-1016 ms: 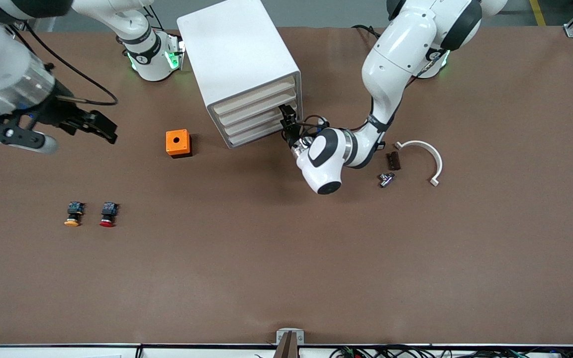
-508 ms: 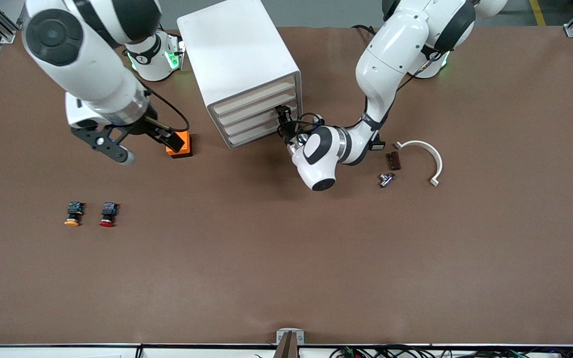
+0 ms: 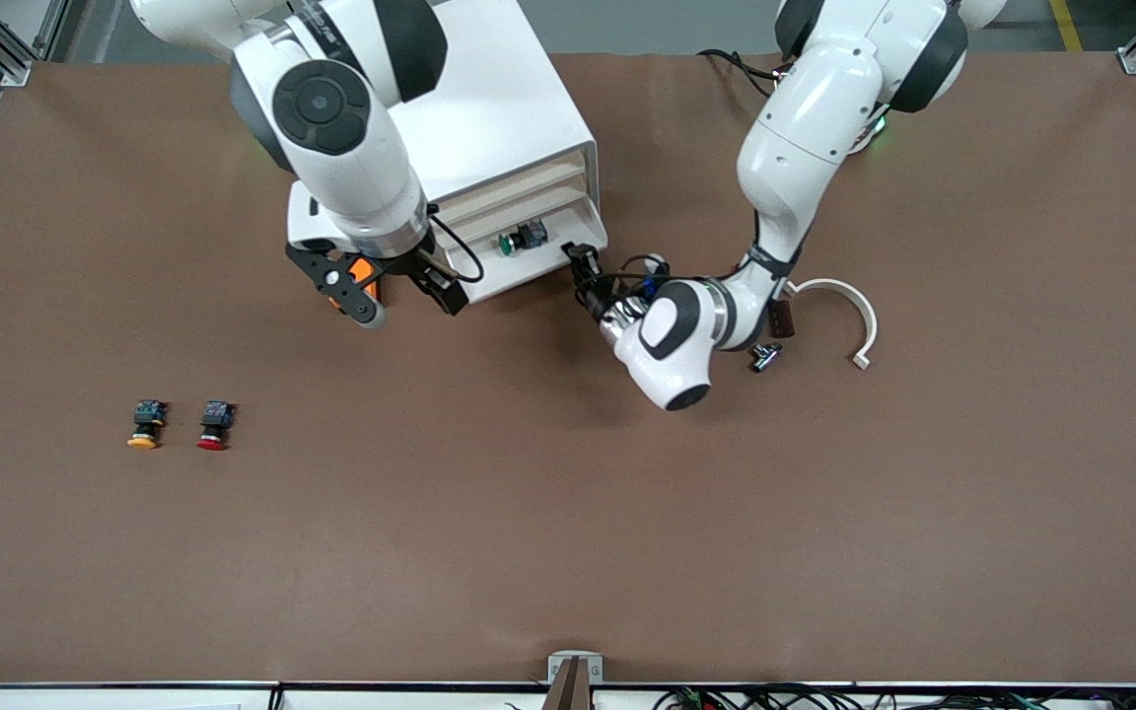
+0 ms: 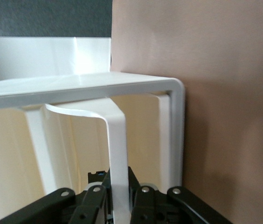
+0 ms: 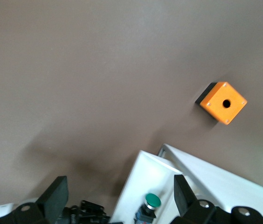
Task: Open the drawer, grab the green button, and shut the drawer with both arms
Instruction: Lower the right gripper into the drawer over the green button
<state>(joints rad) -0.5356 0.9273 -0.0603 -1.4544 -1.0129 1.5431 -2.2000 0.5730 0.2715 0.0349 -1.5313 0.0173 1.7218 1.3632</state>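
Note:
The white drawer cabinet (image 3: pixel 489 99) stands at the back of the table, with its lowest drawer (image 3: pixel 529 271) pulled out. The green-capped button (image 3: pixel 510 241) lies in that drawer and also shows in the right wrist view (image 5: pixel 152 201). My left gripper (image 3: pixel 583 264) is shut on the drawer's white strip handle (image 4: pixel 117 154), which sits between its fingers (image 4: pixel 93 198). My right gripper (image 3: pixel 398 294) is open and empty, above the drawer's corner toward the right arm's end. In its own view (image 5: pixel 120 196) the drawer (image 5: pixel 145 179) lies between its spread fingers.
An orange box (image 3: pixel 363 272) with a round hole sits beside the cabinet, partly under my right gripper. A yellow-capped button (image 3: pixel 143 426) and a red-capped button (image 3: pixel 214 426) lie toward the right arm's end. A white curved piece (image 3: pixel 842 301), a brown block (image 3: pixel 778 318) and a metal part (image 3: pixel 765 356) lie by the left arm.
My left gripper has pulled the lowest drawer out, uncovering the green button. My right arm has swung from its end of the table to over the cabinet's front.

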